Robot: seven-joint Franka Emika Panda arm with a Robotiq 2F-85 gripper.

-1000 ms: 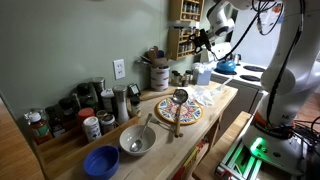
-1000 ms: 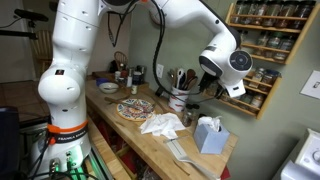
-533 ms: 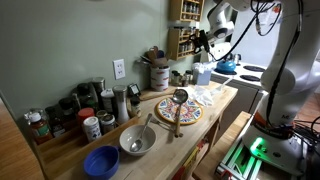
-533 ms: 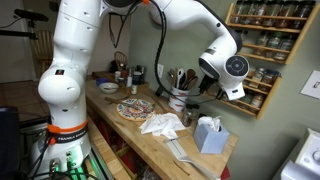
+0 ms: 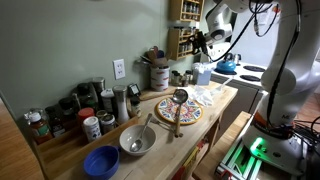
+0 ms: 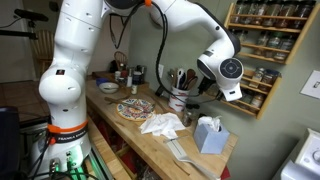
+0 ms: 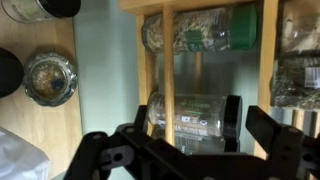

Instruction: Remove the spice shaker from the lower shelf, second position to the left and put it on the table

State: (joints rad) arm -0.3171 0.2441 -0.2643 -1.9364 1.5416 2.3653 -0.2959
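Observation:
The brown wooden rack hangs on the wall in both exterior views [image 5: 184, 30] [image 6: 268, 50], with small spice jars on its tiers. My gripper [image 5: 201, 40] [image 6: 240, 92] is at the lower shelf [image 6: 256, 102]. In the wrist view the picture is turned sideways. There the open gripper [image 7: 190, 140] has one finger on each side of a clear spice shaker with a black cap [image 7: 190, 115], which stands behind the shelf's wooden rail. The fingers are not closed on it. The light-wood table [image 5: 218, 108] [image 6: 128, 126] runs below.
On the table are a utensil crock [image 5: 158, 72] [image 6: 180, 100], a patterned plate [image 5: 180, 110] [image 6: 134, 108] with a ladle, a white bowl [image 5: 137, 140], a blue bowl [image 5: 101, 161], a white cloth [image 6: 160, 124], a tissue box [image 6: 209, 133] and several jars [image 5: 90, 105]. A kettle [image 5: 226, 65] sits on the stove.
The wrist has eased slightly closer to the rack. The gripper stays open around the shaker and nothing else has moved.

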